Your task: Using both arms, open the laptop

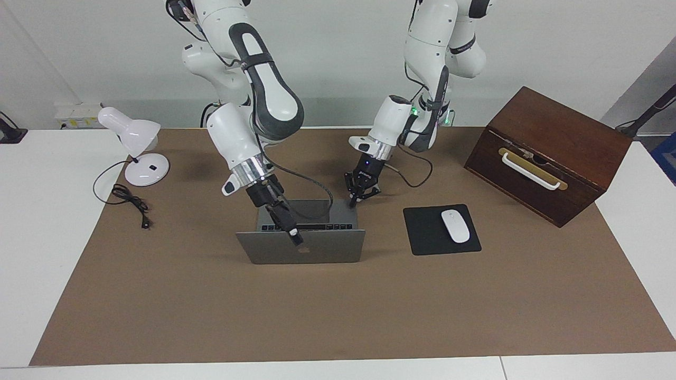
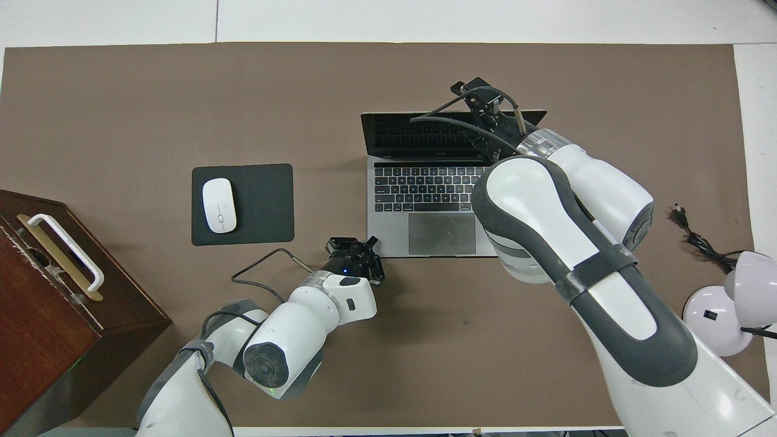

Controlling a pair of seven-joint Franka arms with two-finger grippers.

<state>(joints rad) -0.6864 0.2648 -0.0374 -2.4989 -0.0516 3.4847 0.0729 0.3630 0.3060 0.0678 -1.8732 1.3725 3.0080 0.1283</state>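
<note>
Laptop (image 1: pixel 301 253) open, silver lid tilted back, dark keyboard showing.
Left gripper (image 1: pixel 353 201) clenched, pressing its base corner; right gripper (image 1: pixel 296 238) on the lid's top edge, its state unclear.

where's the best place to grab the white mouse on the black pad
Pinch the mouse across its narrow middle, clamping its two long sides, coming straight down. It lies flat on the mouse pad, long axis pointing away from the robots, low and domed, so probably only the sides offer a hold.
</note>
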